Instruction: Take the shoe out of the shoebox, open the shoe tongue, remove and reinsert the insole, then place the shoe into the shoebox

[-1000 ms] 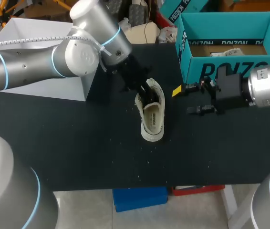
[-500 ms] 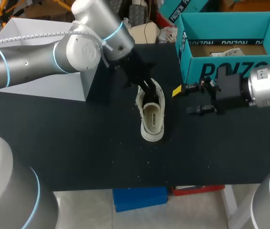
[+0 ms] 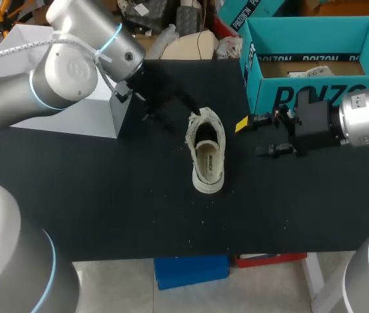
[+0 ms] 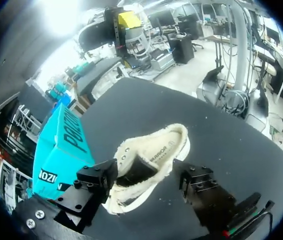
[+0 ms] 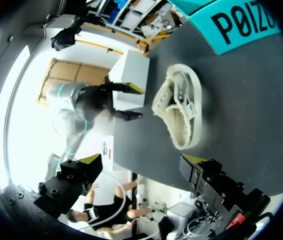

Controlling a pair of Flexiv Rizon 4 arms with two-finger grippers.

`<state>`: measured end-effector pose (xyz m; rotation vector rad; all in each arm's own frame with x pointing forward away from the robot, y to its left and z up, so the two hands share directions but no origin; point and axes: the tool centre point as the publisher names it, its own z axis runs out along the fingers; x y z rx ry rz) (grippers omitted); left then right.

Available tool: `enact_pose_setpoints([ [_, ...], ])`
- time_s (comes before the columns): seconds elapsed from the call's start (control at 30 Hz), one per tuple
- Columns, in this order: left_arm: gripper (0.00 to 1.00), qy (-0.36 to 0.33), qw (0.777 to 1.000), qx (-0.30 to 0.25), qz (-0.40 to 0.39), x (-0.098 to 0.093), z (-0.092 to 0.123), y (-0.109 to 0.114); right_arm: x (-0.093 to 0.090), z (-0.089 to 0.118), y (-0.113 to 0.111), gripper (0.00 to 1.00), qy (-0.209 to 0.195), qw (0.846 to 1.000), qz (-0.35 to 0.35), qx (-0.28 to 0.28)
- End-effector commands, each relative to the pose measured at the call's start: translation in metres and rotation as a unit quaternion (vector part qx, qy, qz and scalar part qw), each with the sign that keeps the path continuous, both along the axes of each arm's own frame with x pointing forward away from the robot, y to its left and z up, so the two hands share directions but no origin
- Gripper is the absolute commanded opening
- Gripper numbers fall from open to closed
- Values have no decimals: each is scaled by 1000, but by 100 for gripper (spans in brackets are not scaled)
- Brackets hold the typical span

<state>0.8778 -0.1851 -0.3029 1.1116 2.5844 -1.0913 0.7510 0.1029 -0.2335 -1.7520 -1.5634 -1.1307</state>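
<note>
Two grippers, both with fingers spread, nothing held. Shoe (image 3: 207, 158) stands on its sole on the black table (image 3: 106, 195), outside the teal shoebox (image 3: 315, 98). The shoebox is near the shoe. Left gripper (image 4: 146, 181) hangs near the shoe on the side away from the shoebox, not touching. Right gripper (image 3: 263, 135) sits beside the shoe on the shoebox side, clear of both.

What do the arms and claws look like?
Left arm and right arm: rounded silver-grey tubes with light-blue joint rings; a white cable runs along the left. Left claw and right claw: black, blocky; yellow tips show on the right.
</note>
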Motion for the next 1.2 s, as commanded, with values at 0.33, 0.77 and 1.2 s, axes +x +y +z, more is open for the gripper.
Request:
enact_pose_setpoints([
  [0.33,100,102,993,-4,62,-48,30,94,0,0,1,100,1,1000,0,-1],
  [0.77,100,87,986,-7,141,-62,50,142,0,0,1,100,1,1000,0,-1],
  [1.2,100,80,986,-8,146,-61,50,145,0,0,1,100,1,1000,0,-1],
])
